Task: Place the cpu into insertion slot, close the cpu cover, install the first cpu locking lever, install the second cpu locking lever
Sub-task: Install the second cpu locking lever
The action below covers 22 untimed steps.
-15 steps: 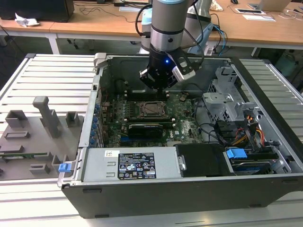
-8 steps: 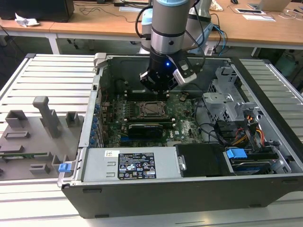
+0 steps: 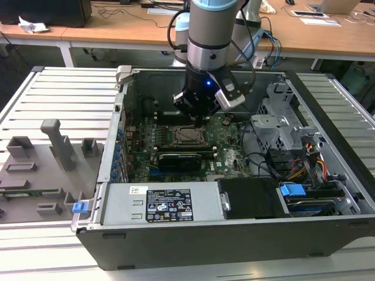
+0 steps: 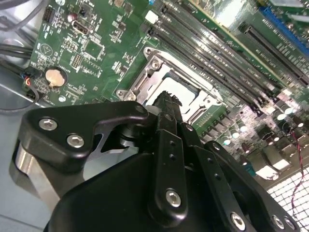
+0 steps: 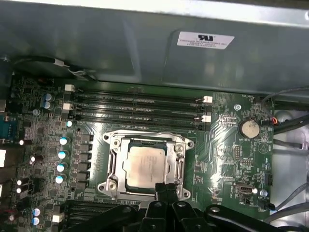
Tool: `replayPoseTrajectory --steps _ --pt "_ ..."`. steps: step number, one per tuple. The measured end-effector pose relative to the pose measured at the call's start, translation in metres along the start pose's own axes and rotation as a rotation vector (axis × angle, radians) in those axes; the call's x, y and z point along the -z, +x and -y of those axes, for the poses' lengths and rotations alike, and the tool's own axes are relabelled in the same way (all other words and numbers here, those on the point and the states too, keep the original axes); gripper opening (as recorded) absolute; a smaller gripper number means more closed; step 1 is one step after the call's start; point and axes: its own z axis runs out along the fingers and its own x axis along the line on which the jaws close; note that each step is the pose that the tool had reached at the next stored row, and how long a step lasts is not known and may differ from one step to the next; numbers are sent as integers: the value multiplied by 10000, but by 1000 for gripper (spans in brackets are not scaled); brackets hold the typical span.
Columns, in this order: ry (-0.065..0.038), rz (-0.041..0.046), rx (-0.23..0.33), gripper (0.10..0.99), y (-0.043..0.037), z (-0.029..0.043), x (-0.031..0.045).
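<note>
So the cpu [image 5: 145,166] is sitting flat in the insertion slot [image 5: 115,166] on the green motherboard [image 5: 227,145], dull silver-grey square top facing up. The cpu cover [image 5: 179,145] is a thin silvery metal frame and it's lying down around the chip, with the chip showing through its big square window. The gripper [image 5: 165,189] hangs right at the edge of the socket, black matte fingers pressed together with nothing between them, tips just over the frame's rim. In the second wrist view the gripper [image 4: 168,99] has chunky black links with shiny round screws, and the cover [image 4: 145,79] sits behind its tip. In the exterior view the arm reaches into the open grey metal computer case [image 3: 111,152] and the gripper [image 3: 196,117] hovers just above the cpu [image 3: 188,136]. Long black memory slots [image 5: 137,108] run beside the socket, plus a round coin battery [image 5: 249,128].
</note>
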Motion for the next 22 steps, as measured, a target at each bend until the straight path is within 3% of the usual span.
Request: replayPoseTrajectory --steps 13,22 --pt "0 0 1 106 10 138 10" --pt "0 0 0 106 14 182 13"
